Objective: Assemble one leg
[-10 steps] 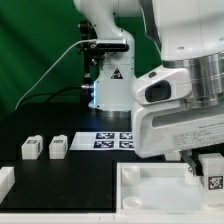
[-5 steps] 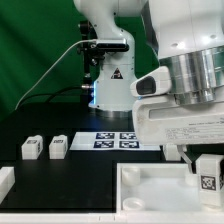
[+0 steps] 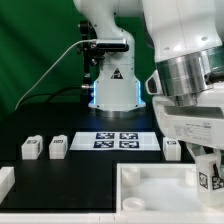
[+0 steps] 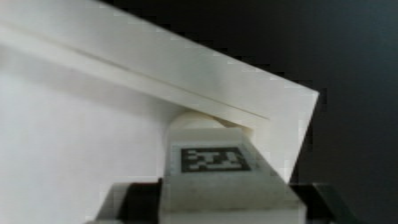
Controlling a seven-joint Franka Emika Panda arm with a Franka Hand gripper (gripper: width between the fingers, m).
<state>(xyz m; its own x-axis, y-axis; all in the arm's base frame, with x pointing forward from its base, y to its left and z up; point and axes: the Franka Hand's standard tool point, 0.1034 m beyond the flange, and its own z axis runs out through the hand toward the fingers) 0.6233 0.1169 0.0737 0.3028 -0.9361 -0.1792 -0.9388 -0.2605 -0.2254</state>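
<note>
Turning on the spot, the hand now uncovers more of a spare leg (image 3: 172, 148) beside the marker board (image 3: 115, 140). The gripper (image 4: 217, 203) is clamped on the leg (image 4: 215, 145), tag facing the wrist camera, holding it at a corner of the white tray-shaped part (image 3: 150, 172). Two more legs (image 3: 31, 148) sit close together on the black table (image 3: 85, 175). The step in hand appears to be screwing the leg into its corner mount. The next move calls for letting go of the leg, turning back and gripping it again.

The frame edge crops the leg (image 4: 214, 152), probably the claw (image 4: 215, 202) too.
</note>
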